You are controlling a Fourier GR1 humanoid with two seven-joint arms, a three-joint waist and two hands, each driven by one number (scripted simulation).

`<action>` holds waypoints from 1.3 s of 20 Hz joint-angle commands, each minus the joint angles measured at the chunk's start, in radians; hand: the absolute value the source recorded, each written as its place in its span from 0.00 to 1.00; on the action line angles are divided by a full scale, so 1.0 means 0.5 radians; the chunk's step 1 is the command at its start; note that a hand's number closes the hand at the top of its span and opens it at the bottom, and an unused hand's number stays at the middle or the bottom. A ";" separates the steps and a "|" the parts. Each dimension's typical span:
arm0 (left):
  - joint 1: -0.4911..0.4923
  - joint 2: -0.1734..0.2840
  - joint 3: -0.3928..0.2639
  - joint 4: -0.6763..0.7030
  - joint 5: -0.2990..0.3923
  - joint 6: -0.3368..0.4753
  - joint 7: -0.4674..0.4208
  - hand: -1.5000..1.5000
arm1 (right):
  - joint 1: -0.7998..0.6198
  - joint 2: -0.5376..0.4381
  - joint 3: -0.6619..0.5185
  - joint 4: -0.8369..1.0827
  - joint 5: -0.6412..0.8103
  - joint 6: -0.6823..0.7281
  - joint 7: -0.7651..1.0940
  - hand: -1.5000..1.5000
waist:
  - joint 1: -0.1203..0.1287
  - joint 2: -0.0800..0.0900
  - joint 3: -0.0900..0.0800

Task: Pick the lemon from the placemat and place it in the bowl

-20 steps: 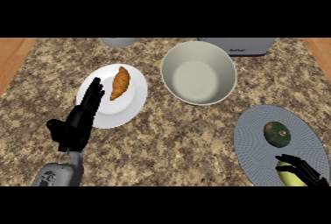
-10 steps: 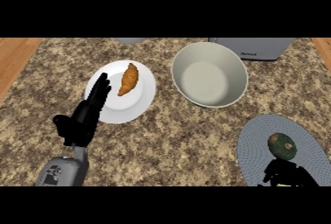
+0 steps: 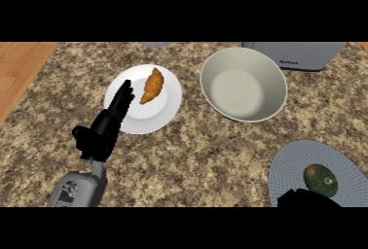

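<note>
- Since half a second before, I saw the right hand (image 3: 307,198) drop almost out of view; only a dark part showed at the lower edge, just below the fruit, and I could not tell its state.
- That greenish fruit (image 3: 321,179), not the lemon, lay on the grey placemat (image 3: 287,168), well apart from the bowl (image 3: 244,90).
- Left of the bowl, my left hand (image 3: 106,130) rested released, fingers straight, over the plate (image 3: 164,109) carrying a croissant (image 3: 152,85), on the tabletop (image 3: 208,146).
</note>
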 commanded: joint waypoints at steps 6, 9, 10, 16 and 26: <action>0.029 0.021 0.095 0.037 -0.016 0.079 -0.033 0.50 | -0.279 -0.465 -0.033 -0.694 -0.832 0.643 -0.201 1.00 | -0.174 -0.023 0.017; 0.041 0.040 0.121 0.026 0.021 0.051 -0.001 0.50 | -0.399 -0.655 -0.180 -0.821 -1.199 0.758 0.017 1.00 | -0.192 -0.020 0.020; 0.071 0.059 0.136 0.041 0.013 0.047 -0.057 0.50 | -0.421 -0.704 -0.207 -1.008 -1.298 0.751 0.192 1.00 | -0.215 -0.029 0.015; 0.047 -0.005 0.100 -0.019 -0.007 0.103 0.040 0.50 | -0.704 -0.956 -0.436 -1.046 -2.024 0.871 0.722 1.00 | -0.205 -0.022 0.022; 0.131 0.037 0.092 -0.101 -0.004 0.013 0.004 0.50 | -1.636 -0.629 -0.287 -0.576 -2.351 0.781 1.605 1.00 | -0.181 -0.017 0.024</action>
